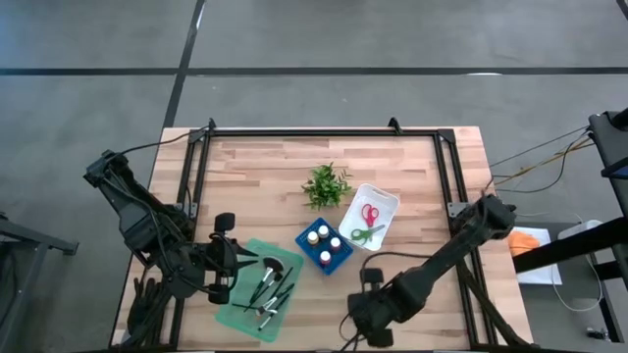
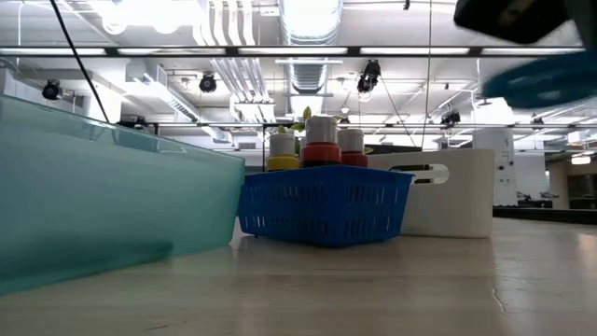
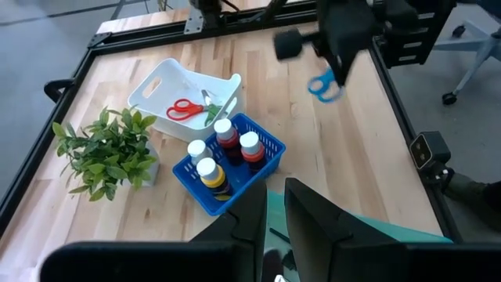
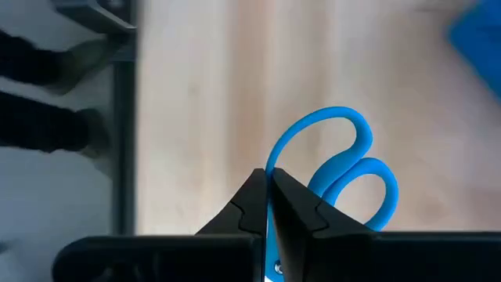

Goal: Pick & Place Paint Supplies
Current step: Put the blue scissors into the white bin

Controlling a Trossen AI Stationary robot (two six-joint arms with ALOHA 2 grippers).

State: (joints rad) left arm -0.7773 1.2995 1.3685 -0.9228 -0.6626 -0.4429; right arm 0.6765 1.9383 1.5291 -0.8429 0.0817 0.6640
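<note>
Blue scissors hang from my shut right gripper above the bare wood near the table's near edge; they also show in the left wrist view as blue scissors. Several dark-handled brushes lie in a green tray. A blue basket holds several paint bottles standing upright. Red scissors and green scissors lie in a white bin. My left gripper hovers part open over the tray's left side, touching nothing. My right gripper pinches the blue scissors between its two fingers, at the rim of the larger handle loop. The fingers point down from above. The scissors are lifted clear of the table, their loops below the fingertips. The blades are hidden behind the fingers.
A small leafy plant stands on the far side of the basket and bin. A black frame runs along the table's edges. Bare wood lies on the near right of the table and across its far part.
</note>
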